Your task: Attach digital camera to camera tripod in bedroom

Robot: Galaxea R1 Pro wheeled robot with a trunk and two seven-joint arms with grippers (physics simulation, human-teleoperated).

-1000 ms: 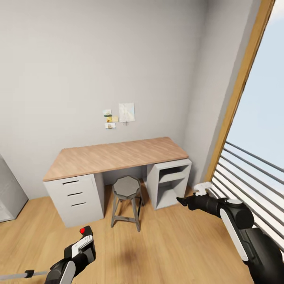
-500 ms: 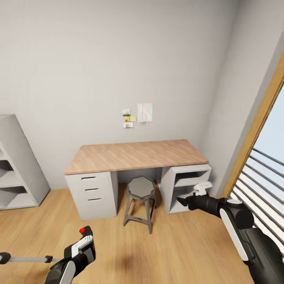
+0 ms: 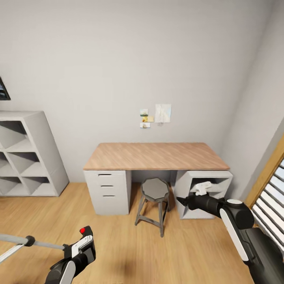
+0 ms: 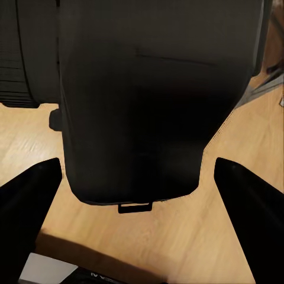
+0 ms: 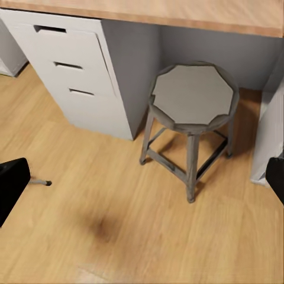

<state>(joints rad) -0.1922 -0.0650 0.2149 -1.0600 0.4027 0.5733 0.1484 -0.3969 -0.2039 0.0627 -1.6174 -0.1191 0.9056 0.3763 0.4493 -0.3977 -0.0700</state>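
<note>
Low at the left of the head view, my left gripper [image 3: 79, 247] is shut on the digital camera [image 3: 90, 251], whose red button [image 3: 83, 230] faces up. In the left wrist view the camera's black body [image 4: 160, 94] sits between the two fingers [image 4: 26, 204], with its lens [image 4: 23, 53] to one side. A silver-grey tripod tube [image 3: 14, 239] with a black joint [image 3: 28, 240] crosses the floor left of that gripper; most of the rest of the tripod is out of view. My right gripper [image 3: 181, 201] hangs open and empty in front of the desk.
A wood-topped desk [image 3: 157, 156] stands against the wall with white drawers [image 3: 106, 191], an open cubby [image 3: 205, 189] and a round grey stool [image 3: 155, 189] [image 5: 192, 100] under it. A grey cube shelf [image 3: 27, 154] stands at the left and a wood-framed window [image 3: 272, 173] at the right.
The whole view has swung left: desk and stool slid right, the window left most of the frame, the shelf came in. More of the tripod tube shows. Both grippers hold their poses.
</note>
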